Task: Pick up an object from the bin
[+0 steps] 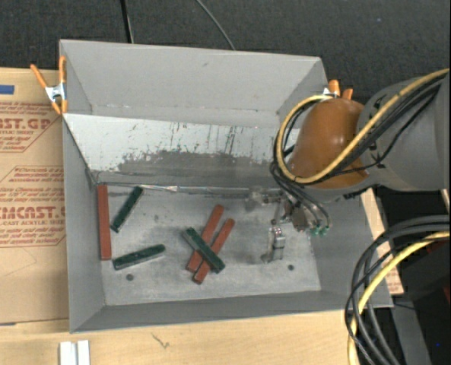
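Orange wrist cover (324, 139) is sitting highest, nearest the lens, with yellow-and-black cables (284, 144) looping round it. The grey arm (411, 128) is coming in from the right.

Below the cover we're seeing the gripper (276, 243) hanging over the right part of the bin (187, 82), above bare grey floor. We're not seeing anything held in it. We can't tell whether it's released or clenched, as the tip is too small and cluttered to read.

We're counting six loose things, all long thin bars lying flat:
- Two red-brown bars (215, 217) are lying side by side at mid-floor, both running diagonally from upper right to lower left and close together but not touching.
- A dark green bar (204, 250) is lying across their lower halves, crossing them.
- A second dark green bar (138, 257) is lying near the front left, almost level and apart from the rest.
- A third dark green bar (126, 207) is lying tilted at back left.
- A long red-brown bar (103, 223) is lying along the foot of the left wall, just beside that third green one.

The crossed red and green cluster is the nearest pick candidate. It's lying left of the gripper, with open floor between them and nothing touching.
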Robot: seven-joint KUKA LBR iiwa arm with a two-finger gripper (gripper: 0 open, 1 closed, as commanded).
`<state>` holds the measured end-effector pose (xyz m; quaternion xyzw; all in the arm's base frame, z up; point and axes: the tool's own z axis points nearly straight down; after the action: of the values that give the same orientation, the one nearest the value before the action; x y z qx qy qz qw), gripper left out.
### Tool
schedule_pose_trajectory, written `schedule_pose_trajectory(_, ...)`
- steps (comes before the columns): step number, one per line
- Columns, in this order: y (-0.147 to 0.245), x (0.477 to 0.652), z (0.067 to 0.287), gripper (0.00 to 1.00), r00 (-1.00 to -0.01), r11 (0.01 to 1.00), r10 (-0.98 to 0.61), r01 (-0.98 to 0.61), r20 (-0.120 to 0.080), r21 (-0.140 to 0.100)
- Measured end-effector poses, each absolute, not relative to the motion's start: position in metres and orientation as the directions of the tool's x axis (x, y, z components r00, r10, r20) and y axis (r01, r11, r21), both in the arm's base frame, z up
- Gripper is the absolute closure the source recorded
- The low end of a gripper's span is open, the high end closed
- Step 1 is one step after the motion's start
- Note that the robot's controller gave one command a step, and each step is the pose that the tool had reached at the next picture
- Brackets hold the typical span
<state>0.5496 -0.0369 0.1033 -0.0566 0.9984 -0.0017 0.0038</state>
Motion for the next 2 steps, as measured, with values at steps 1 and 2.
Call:
schedule_pose_trajectory(1,-0.006,0.542,0.107,0.0,-0.966,0.966,-0.257,-0.257,0.002,0.001)
schedule_pose_trajectory(2,0.034,0.558,0.107,0.0,-0.925,0.925,-0.379,-0.379,-0.002,0.0)
